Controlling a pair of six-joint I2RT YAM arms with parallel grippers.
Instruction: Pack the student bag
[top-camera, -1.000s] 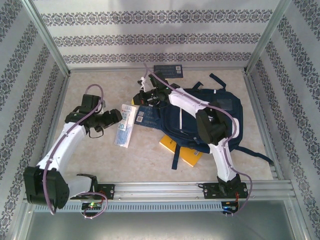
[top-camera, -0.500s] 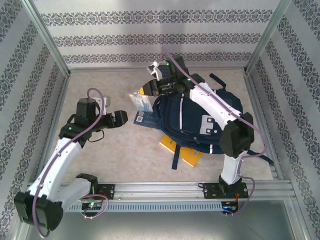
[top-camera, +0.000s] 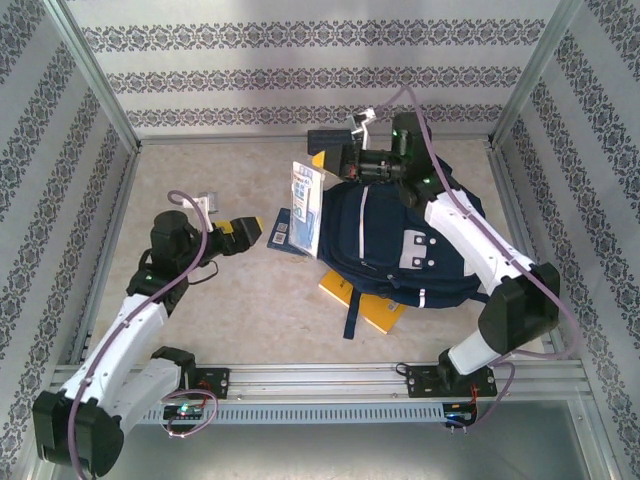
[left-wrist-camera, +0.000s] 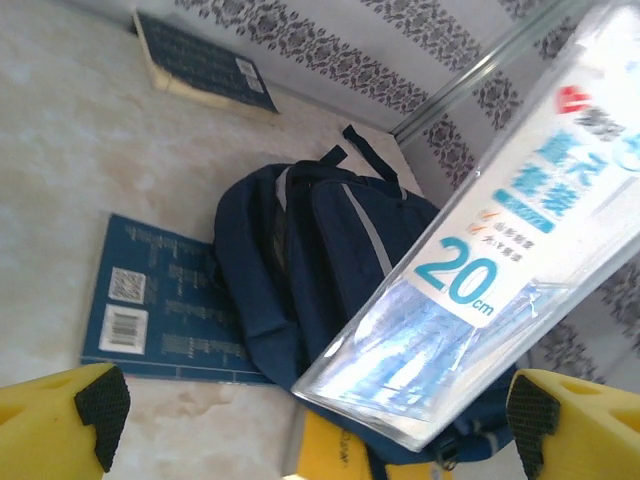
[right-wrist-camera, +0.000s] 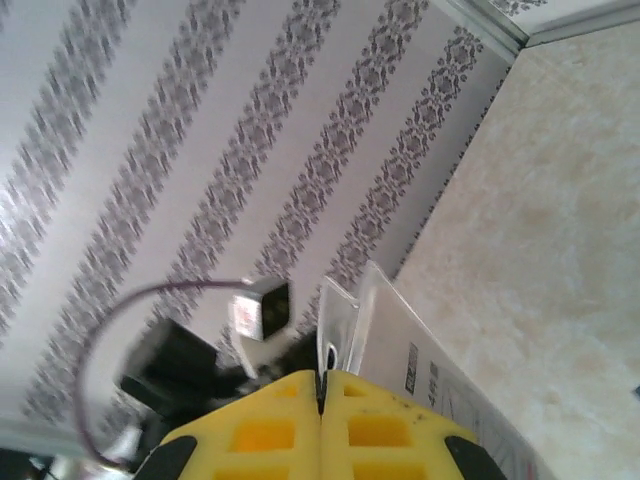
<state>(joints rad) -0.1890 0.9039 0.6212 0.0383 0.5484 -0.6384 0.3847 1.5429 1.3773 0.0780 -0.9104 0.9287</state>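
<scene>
Left end effector (top-camera: 244, 230): the yellow, dark-padded fingers are spread wide and hold nothing. It is raised well above the pale marbled bench (top-camera: 230, 310) and faces the bag.

Right end effector (top-camera: 325, 161): the yellow fingers are pressed together and pinch the thin upper edge of a clear ruler packet (top-camera: 307, 205). In the right wrist view the plastic flap rises from the seam between the two fingers.

Ruler packet: clear plastic with blue and white print that reads "20 cm". It hangs upright just below the right end effector. From the left end effector it slants across the view ahead, apart from both spread fingers. Whether its lower end touches the bag cannot be told.

Student bag (top-camera: 400, 240): a navy backpack with thin pale stripes and a white patch, lying flat on the bench. It is directly beneath and behind the right end effector, under that arm. From the left end effector it lies ahead, beyond the hanging packet.

Blue book (top-camera: 283, 232): lies flat on the bench just ahead of the left end effector, barcode side up. Its far edge meets the side of the bag.

Yellow book (top-camera: 365, 305): lies flat with one corner out from under the bag's near edge, ahead and to the right of the left end effector.

Dark book (left-wrist-camera: 200, 65): lies at the foot of the patterned back wall (top-camera: 300, 80), just beyond the right end effector and well ahead of the left one.
</scene>
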